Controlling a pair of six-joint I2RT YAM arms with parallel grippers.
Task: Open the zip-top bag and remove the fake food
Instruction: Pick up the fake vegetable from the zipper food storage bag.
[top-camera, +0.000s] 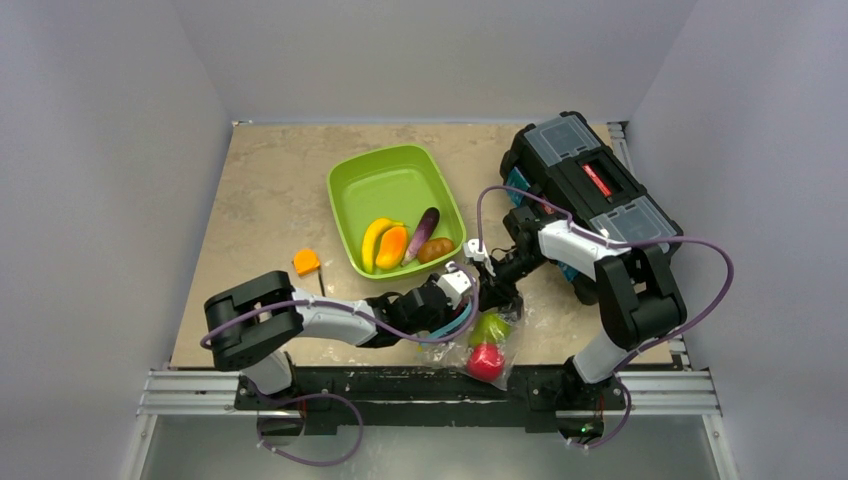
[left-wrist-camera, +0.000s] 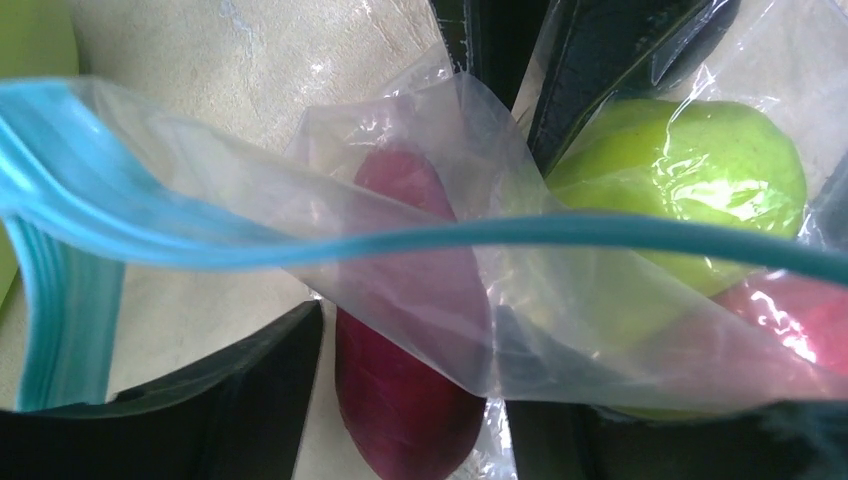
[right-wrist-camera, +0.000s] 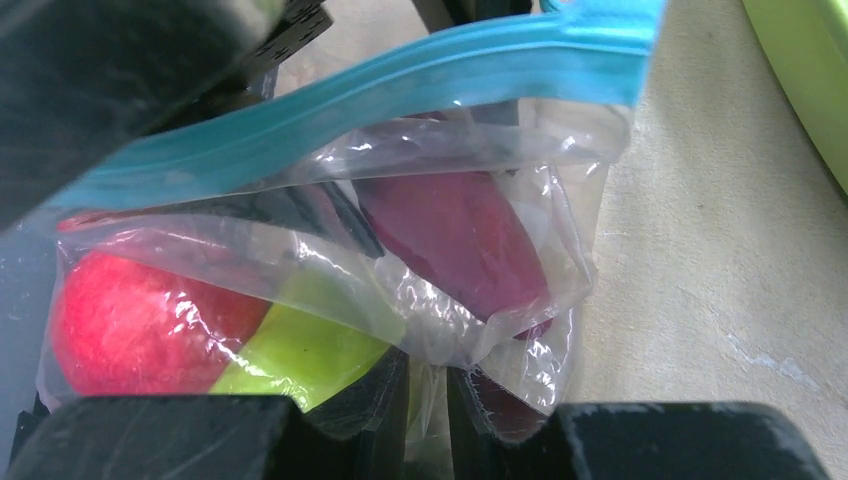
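The zip-top bag (top-camera: 515, 335) lies at the table's front edge, its teal zip strip (left-wrist-camera: 300, 245) parted. Inside it are a green pear (top-camera: 490, 327), a red apple (top-camera: 486, 361) and a maroon piece (left-wrist-camera: 400, 390). My left gripper (left-wrist-camera: 412, 430) reaches into the bag's mouth, open, one finger on each side of the maroon piece with a gap at both. My right gripper (right-wrist-camera: 428, 410) is shut on a fold of the bag's film beside the pear (right-wrist-camera: 300, 350). A banana (top-camera: 374, 240), an orange piece (top-camera: 392, 245), an eggplant (top-camera: 421, 232) and a brown piece (top-camera: 436, 249) lie in the green tray (top-camera: 345, 190).
A black toolbox (top-camera: 590, 185) fills the back right, close behind the right arm. A small orange block with a black stick (top-camera: 306, 262) sits left of the tray. The bag overhangs the table's front edge by the rail.
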